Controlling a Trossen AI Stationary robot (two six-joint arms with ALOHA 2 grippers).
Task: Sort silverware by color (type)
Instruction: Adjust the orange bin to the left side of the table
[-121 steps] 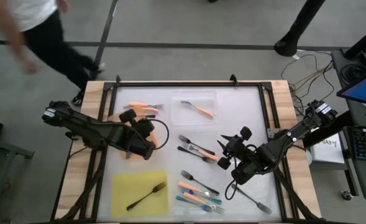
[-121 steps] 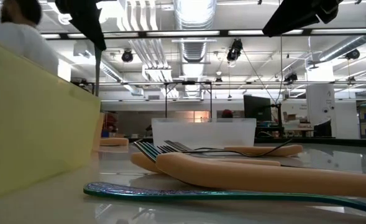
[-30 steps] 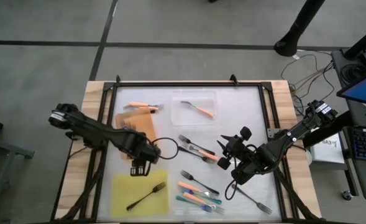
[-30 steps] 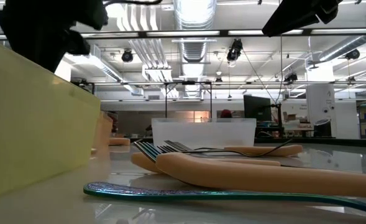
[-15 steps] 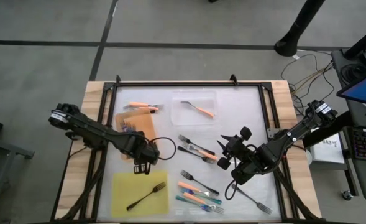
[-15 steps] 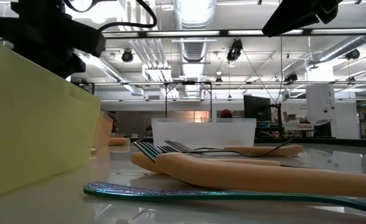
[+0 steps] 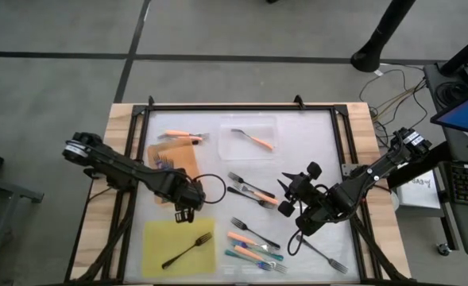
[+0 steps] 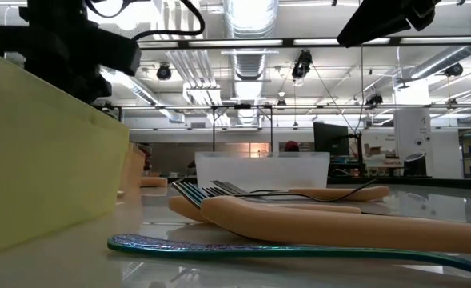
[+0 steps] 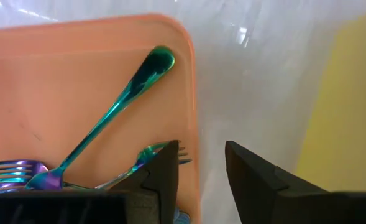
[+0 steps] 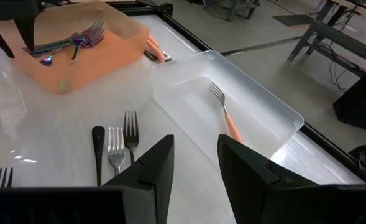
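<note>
Both arms reach inward, left gripper (image 7: pixel 187 213) and right gripper (image 7: pixel 285 191) parted, empty.

Teal forks (image 9: pixel 102 124) lay flat in orange tray; black fork (image 7: pixel 187 250) on yellow mat; orange-handled fork (image 10: pixel 225 112) in clear tray.

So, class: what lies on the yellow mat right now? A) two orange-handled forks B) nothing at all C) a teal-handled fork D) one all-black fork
D: the high view shows a single black fork lying diagonally on the yellow mat, with nothing else on it.
</note>
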